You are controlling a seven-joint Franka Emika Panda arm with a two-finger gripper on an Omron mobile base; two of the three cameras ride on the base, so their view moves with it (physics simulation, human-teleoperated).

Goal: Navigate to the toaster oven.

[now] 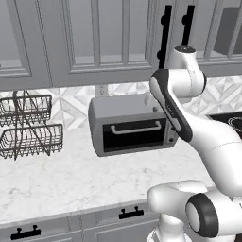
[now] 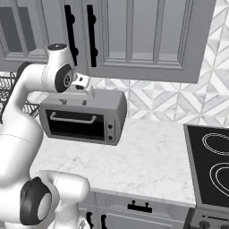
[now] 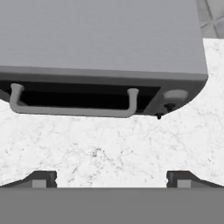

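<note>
The toaster oven (image 1: 124, 111) is a grey box with a dark glass door and a silver bar handle. It stands on the marble counter (image 1: 71, 179) against the tiled wall, straight ahead of the base. It is also in the right base view (image 2: 112, 106), partly behind my arm. My gripper (image 3: 112, 179) hangs above the front of the toaster oven (image 3: 100, 43), looking down on its top, handle and knobs. The fingertips (image 3: 43, 178) are spread wide, open, with nothing between them.
A two-tier wire rack (image 1: 28, 125) stands on the counter to the left. A black cooktop (image 2: 210, 161) lies to the right. Grey upper cabinets (image 1: 94, 38) with black handles hang above, and drawers (image 1: 125, 215) run below the counter edge.
</note>
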